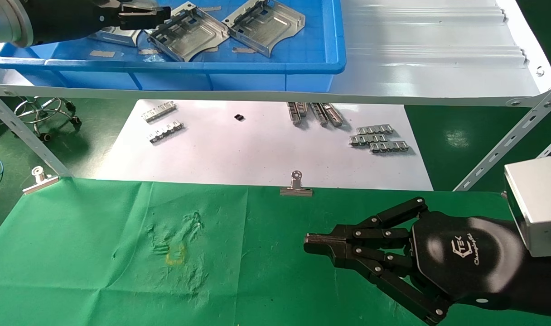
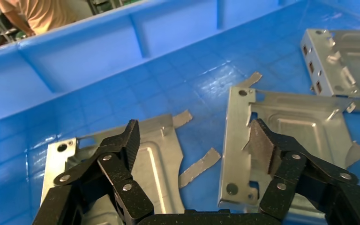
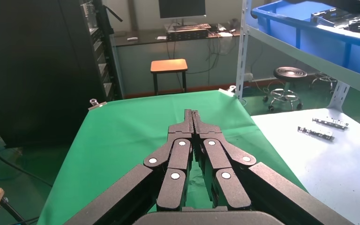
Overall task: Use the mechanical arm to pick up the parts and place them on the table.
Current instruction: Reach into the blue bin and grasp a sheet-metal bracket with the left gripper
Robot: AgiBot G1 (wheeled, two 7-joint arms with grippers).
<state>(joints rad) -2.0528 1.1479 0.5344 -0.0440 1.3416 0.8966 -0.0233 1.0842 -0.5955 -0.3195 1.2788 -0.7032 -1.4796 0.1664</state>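
We see the parts (image 1: 188,31) lying in the blue bin (image 1: 302,68) on the shelf: silver stamped brackets with slotted upturned edges and embossed grooves. The left gripper (image 2: 192,145) hangs spread wide above them, grasping nothing. The right gripper (image 1: 314,241) rests clenched over the green table (image 1: 99,253).

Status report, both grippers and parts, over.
Left gripper open over the parts in the blue bin. Right gripper shut, idle above the table. Nothing in the way.

Bright overhead light, glaring shelf (image 1: 438,54)
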